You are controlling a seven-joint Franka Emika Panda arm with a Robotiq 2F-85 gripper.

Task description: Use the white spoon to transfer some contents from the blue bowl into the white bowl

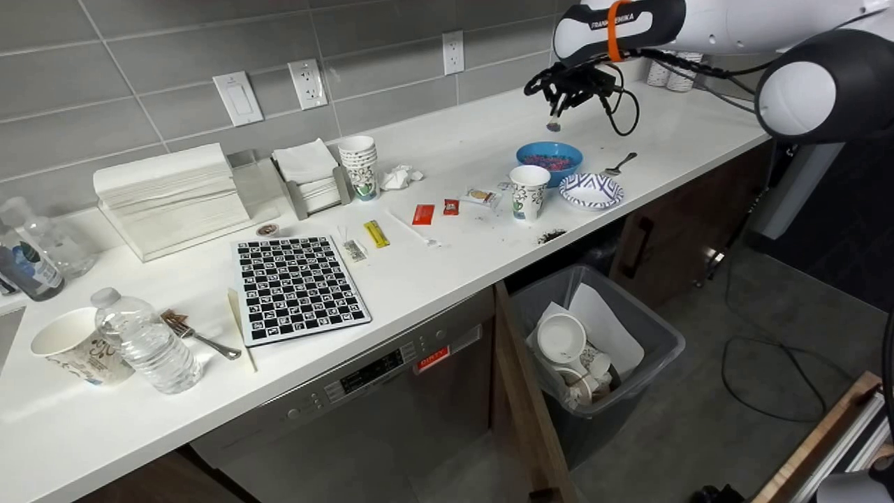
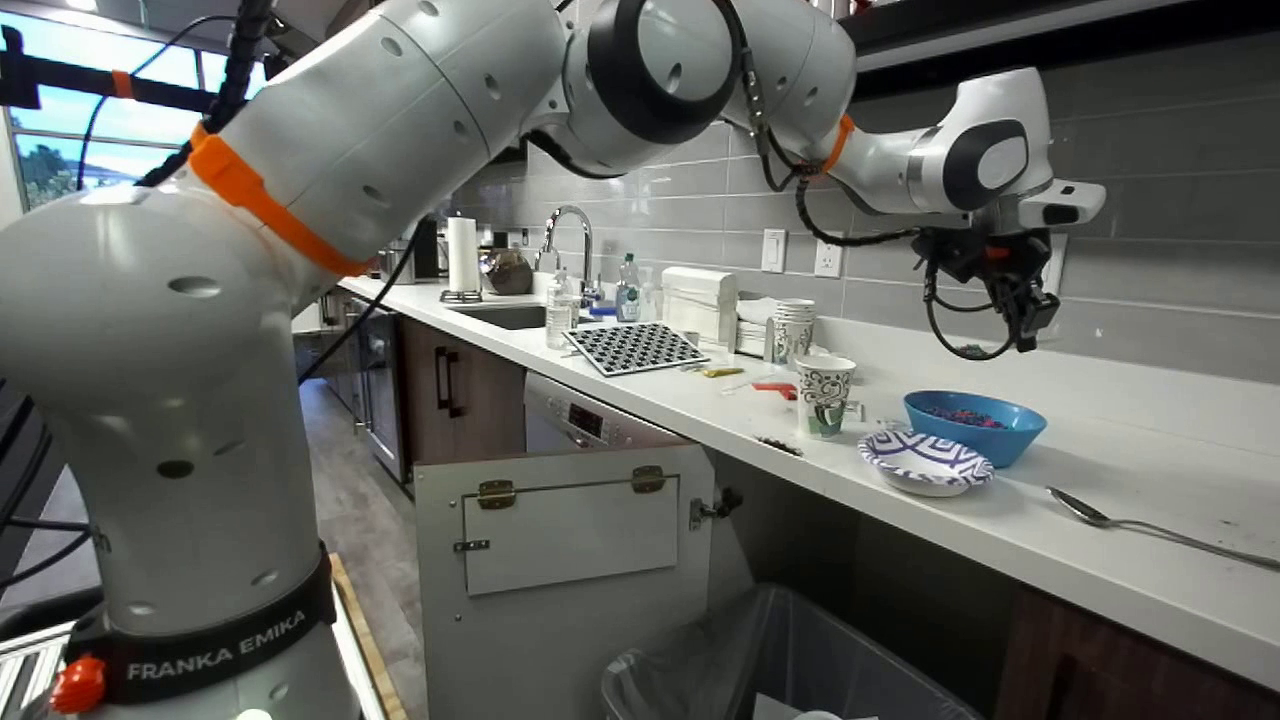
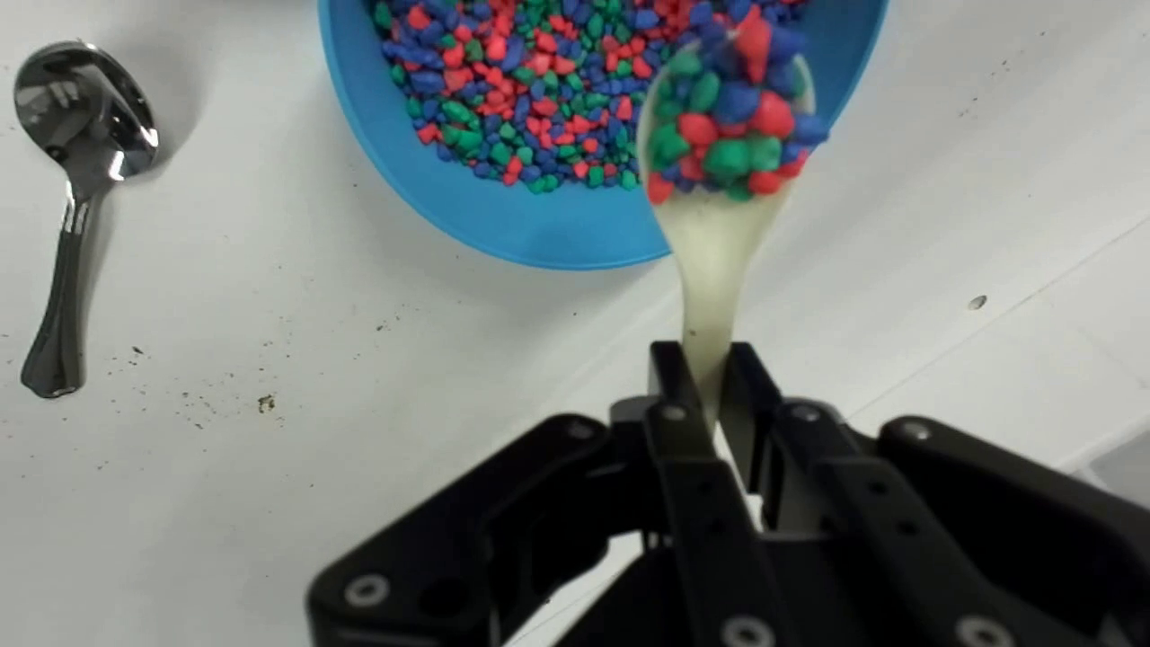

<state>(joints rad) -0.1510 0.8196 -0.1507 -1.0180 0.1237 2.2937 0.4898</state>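
Observation:
My gripper (image 3: 703,364) is shut on the handle of the white spoon (image 3: 712,256). The spoon's bowl is heaped with red, green and blue pebbles. In an exterior view, the gripper (image 1: 559,98) holds the spoon (image 1: 554,124) above the blue bowl (image 1: 548,148). In the wrist view, the spoon overlaps the near rim of the blue bowl (image 3: 557,232), which holds more pebbles. The white bowl (image 1: 592,194), shallow with a blue-purple pattern, stands close beside the blue bowl in both exterior views (image 2: 925,470). It is out of the wrist view.
A tall white paper cup (image 1: 529,195) stands beside both bowls. A metal spoon (image 3: 58,296) lies near the blue bowl. Dark crumbs (image 1: 552,236) lie by the counter's front edge. The tiled wall (image 1: 391,63) is behind. A bin (image 1: 628,412) stands below.

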